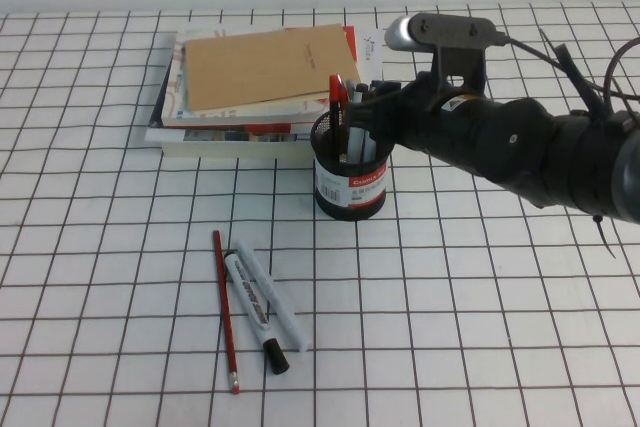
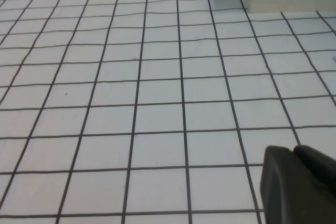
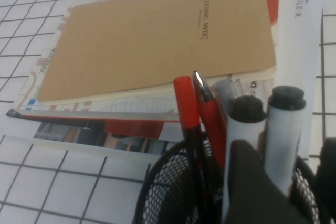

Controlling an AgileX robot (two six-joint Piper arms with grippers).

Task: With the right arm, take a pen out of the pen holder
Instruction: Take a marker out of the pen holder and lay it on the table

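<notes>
A black mesh pen holder stands in front of a stack of books, holding red pens and two white markers with black caps. My right gripper is at the holder's top, reaching in from the right. In the right wrist view it is open, its fingers on either side of one white marker; a gap shows between that marker and the far finger. The second marker stands just outside the near finger. My left gripper hovers over bare gridded table, its dark fingers together, and is outside the high view.
A stack of books topped by a brown notebook lies right behind the holder. In front of the holder a red pencil, a white marker and a grey marker lie on the table.
</notes>
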